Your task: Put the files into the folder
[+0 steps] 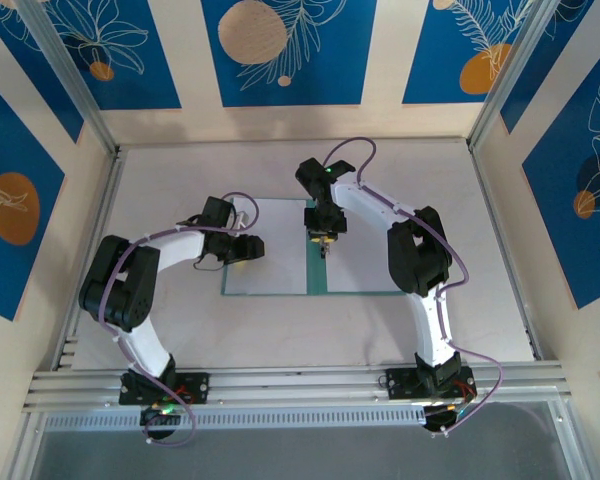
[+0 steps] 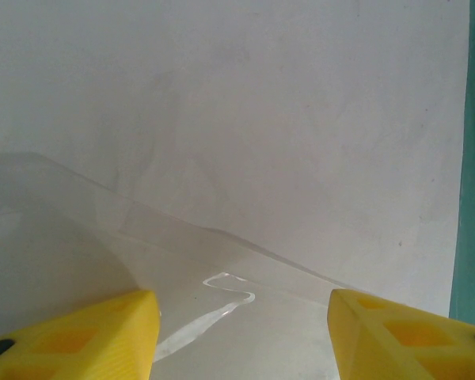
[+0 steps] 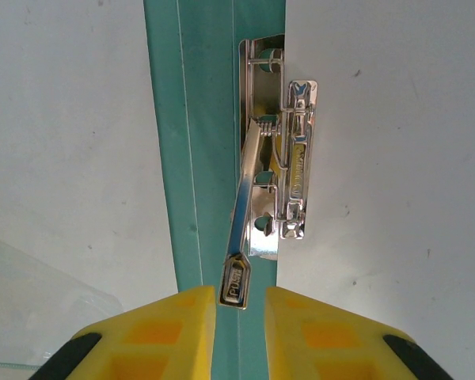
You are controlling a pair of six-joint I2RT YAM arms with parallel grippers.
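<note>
Blue panels (image 1: pixel 320 60) with orange discs and white leaves wall a pale grey table (image 1: pixel 490 250).

Under the left gripper (image 1: pixel 244 250) and the right gripper (image 1: pixel 323 250) spreads a pale table (image 1: pixel 480 300). Beyond them rises a cream back wall (image 1: pixel 380 60) with blue panels (image 1: pixel 280 50) of white leaves and orange discs. Similar walls stand off to either side. Silver posts (image 1: pixel 68 80) mark the far corners, and a ribbed rail (image 1: pixel 300 380) runs behind the grippers.

White arm links (image 1: pixel 152 345), black joint housings (image 1: pixel 420 255), purple cables (image 1: pixel 352 141), yellow jaws, green light (image 1: pixel 327 170)
</note>
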